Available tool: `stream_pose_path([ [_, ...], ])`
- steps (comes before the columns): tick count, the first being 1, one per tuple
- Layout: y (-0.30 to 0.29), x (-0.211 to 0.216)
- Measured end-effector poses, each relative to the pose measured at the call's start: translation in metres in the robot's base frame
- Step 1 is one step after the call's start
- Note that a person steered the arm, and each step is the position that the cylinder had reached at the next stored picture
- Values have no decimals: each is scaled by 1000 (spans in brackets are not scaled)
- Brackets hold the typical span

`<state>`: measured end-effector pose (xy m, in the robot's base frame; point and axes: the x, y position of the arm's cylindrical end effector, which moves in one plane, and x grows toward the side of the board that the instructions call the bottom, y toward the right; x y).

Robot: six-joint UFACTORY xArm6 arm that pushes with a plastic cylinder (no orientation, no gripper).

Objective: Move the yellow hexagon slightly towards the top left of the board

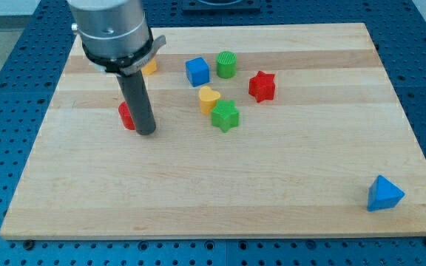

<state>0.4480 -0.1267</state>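
The yellow hexagon (151, 68) lies near the view's top left of the wooden board (272, 185), mostly hidden behind the arm's grey body; only its right edge shows. My tip (146, 133) rests on the board below the hexagon, touching or just right of a red block (126, 116) that the rod partly hides, so its shape cannot be made out.
A blue cube (197, 71), a green cylinder (227, 64) and a red star (262, 86) lie right of the hexagon. A yellow heart (208, 97) and a green star (225, 115) sit below them. A blue triangle (384, 193) is at the bottom right.
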Motion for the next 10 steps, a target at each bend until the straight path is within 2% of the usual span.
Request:
stream_pose_path([
  [2,0,-14],
  [4,-3,-83],
  [7,-3,-130],
  [10,5,-134],
])
